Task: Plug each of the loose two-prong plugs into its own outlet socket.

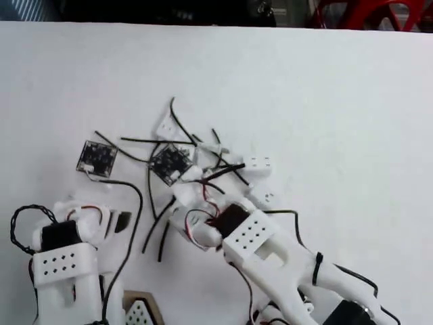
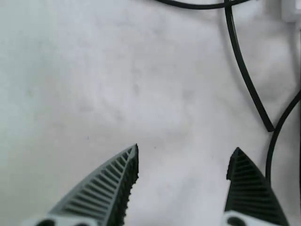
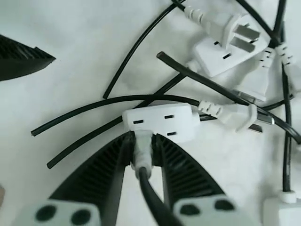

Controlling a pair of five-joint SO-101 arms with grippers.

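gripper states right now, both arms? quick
Left gripper: open, holding nothing, over the table.
Right gripper: shut on a white plug that sits against the outlet socket.

On the white table point(image 1: 338, 88) the right gripper point(image 1: 191, 203) lies in a heap of white plugs point(image 1: 166, 127) and black cables point(image 1: 155, 141). Just beyond it sits a dark square board point(image 1: 169, 164). A second board point(image 1: 97, 158) lies beyond the left gripper point(image 1: 116, 222).
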